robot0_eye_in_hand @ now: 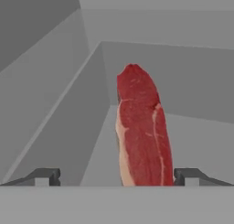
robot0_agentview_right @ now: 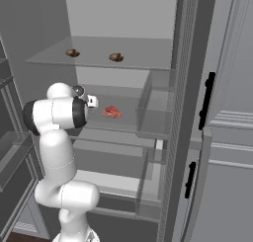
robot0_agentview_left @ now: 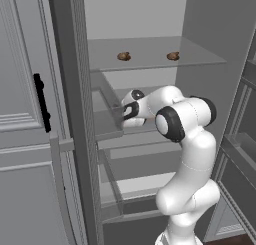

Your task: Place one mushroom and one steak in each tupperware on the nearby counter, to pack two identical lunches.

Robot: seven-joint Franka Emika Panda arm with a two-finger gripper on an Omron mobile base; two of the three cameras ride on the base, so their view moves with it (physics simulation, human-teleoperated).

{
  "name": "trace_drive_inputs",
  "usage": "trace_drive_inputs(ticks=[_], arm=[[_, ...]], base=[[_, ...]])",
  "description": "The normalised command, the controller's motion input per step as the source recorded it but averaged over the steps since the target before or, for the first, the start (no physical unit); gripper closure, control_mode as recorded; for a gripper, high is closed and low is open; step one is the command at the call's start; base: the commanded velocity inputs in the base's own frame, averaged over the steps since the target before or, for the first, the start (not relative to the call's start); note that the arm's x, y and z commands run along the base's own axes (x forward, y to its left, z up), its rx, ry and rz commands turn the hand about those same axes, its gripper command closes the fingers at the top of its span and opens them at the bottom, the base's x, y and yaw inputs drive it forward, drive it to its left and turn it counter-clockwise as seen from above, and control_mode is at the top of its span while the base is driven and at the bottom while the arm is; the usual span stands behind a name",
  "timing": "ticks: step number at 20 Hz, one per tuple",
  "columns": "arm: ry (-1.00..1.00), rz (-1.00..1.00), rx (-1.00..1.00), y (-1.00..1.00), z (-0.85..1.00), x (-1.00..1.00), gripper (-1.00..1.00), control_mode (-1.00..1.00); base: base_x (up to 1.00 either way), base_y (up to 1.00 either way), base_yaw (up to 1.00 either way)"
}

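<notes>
A red steak (robot0_eye_in_hand: 144, 131) with white marbling lies on the fridge's middle glass shelf (robot0_agentview_right: 126, 122). A second steak shows as a small red slab, just to the right of the hand. My gripper (robot0_eye_in_hand: 117, 176) is open, its two fingertips (robot0_eye_in_hand: 45, 176) standing wide on either side of the first steak's near end without touching it. The hand (robot0_agentview_left: 131, 109) reaches into the fridge at shelf height. Two brown mushrooms (robot0_agentview_left: 123, 56) (robot0_agentview_left: 173, 55) sit apart on the upper shelf, the mushrooms (robot0_agentview_right: 72, 53) (robot0_agentview_right: 116, 57) above the hand. The tupperware and the counter are out of view.
The fridge stands open, with grey panelled doors and black handles (robot0_agentview_left: 41, 101) (robot0_agentview_right: 206, 100) at either side. A clear bin (robot0_agentview_right: 155, 107) is fixed to the open right door. Lower shelves and drawers (robot0_agentview_right: 113, 181) lie under the arm.
</notes>
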Motion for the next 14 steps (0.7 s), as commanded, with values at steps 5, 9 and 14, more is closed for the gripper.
trace_drive_inputs(ticks=[5, 9, 14], arm=[[0.00, 0.00, 0.02, 0.00, -0.03, 0.00, 1.00, -1.00], [0.00, 0.00, 0.01, 0.00, 0.00, -0.04, 1.00, -1.00], [-0.01, 0.00, 0.00, 0.00, -0.08, -0.11, 1.00, -1.00]], base=[[0.00, 0.00, 0.00], [0.00, 0.00, 0.00], [0.00, 0.00, 0.00]])
